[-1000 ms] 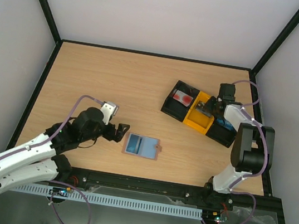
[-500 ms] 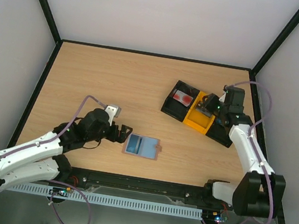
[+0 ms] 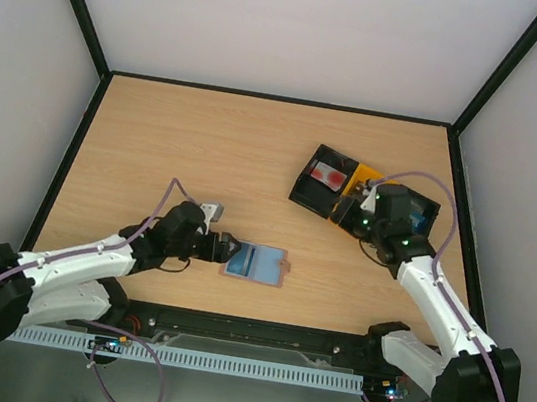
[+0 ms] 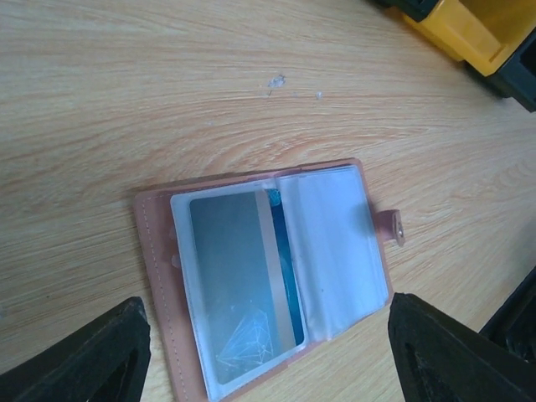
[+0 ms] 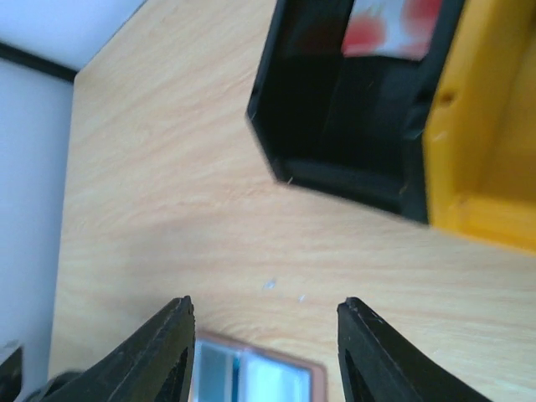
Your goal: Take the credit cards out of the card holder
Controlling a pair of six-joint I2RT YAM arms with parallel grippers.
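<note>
The card holder [image 3: 255, 262] lies open and flat on the table, brown-edged with clear sleeves. In the left wrist view [image 4: 335, 251] its left sleeve holds a grey card [image 4: 234, 276] with a blue card [image 4: 283, 260] behind it. My left gripper [image 3: 224, 248] is open, its jaws to either side of the holder's near end [image 4: 264, 299]. My right gripper [image 3: 355, 217] is open and empty, over bare table between the tray and the holder. It also shows in the right wrist view [image 5: 265, 301], with the holder [image 5: 260, 378] below it.
The black-and-yellow tray [image 3: 309, 197] stands at the right back, partly under my right arm. A red-and-white card [image 3: 330, 175] lies in its left compartment. The tray [image 5: 335, 167] fills the top of the right wrist view. Black frame rails border the table.
My right gripper has left the tray and swung left and nearer, towards the holder. My left gripper has moved right, up to the holder's left edge.
</note>
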